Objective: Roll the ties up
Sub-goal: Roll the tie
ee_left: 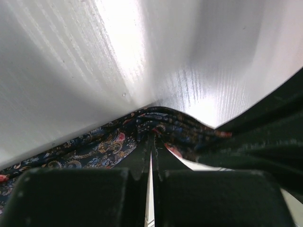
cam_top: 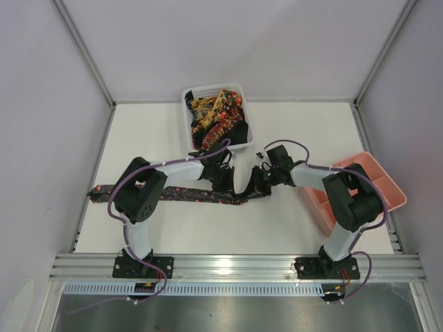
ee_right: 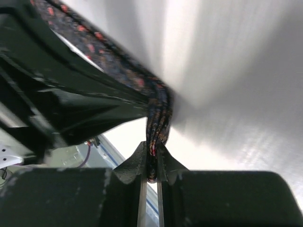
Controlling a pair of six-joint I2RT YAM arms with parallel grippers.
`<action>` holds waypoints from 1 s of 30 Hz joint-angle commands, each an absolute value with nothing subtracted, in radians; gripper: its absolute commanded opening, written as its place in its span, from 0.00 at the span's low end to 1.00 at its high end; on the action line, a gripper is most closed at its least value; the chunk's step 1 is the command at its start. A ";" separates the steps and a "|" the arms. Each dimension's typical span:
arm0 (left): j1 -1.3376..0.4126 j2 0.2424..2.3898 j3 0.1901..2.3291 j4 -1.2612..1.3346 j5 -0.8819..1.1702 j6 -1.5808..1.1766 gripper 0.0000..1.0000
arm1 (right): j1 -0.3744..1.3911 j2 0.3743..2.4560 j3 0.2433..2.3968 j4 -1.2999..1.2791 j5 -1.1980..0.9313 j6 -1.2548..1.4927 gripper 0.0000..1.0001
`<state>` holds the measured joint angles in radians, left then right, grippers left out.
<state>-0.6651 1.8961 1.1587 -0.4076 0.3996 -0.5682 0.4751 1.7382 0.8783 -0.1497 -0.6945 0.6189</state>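
A dark patterned tie (cam_top: pixel 173 194) lies flat across the table from its left edge toward the middle. My left gripper (cam_top: pixel 228 185) is shut on this tie near its right end; in the left wrist view the cloth (ee_left: pixel 104 146) bunches up right at the closed tips (ee_left: pixel 151 139). My right gripper (cam_top: pixel 257 185), just to the right, is shut on the folded end. The right wrist view shows several layers of the tie (ee_right: pixel 158 109) pinched between the jaws (ee_right: pixel 151 151). More ties (cam_top: pixel 218 117) are heaped in the basket.
The white mesh basket (cam_top: pixel 216 93) stands at the back centre, just behind the two grippers. A pink compartment tray (cam_top: pixel 387 187) sits at the right edge beside the right arm. White walls close off the table at the back and both sides.
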 commanded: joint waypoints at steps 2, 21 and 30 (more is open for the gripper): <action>-0.678 1.914 1.152 -0.388 0.394 -0.571 0.01 | 0.511 1.698 0.950 -0.169 -0.729 0.658 0.00; -0.678 1.871 1.097 -0.439 0.276 -0.561 0.00 | 0.589 1.844 1.077 -0.152 -0.666 0.741 0.00; -0.660 1.851 1.121 -0.477 0.204 -0.500 0.00 | 0.618 1.809 1.109 -0.245 -0.629 0.756 0.00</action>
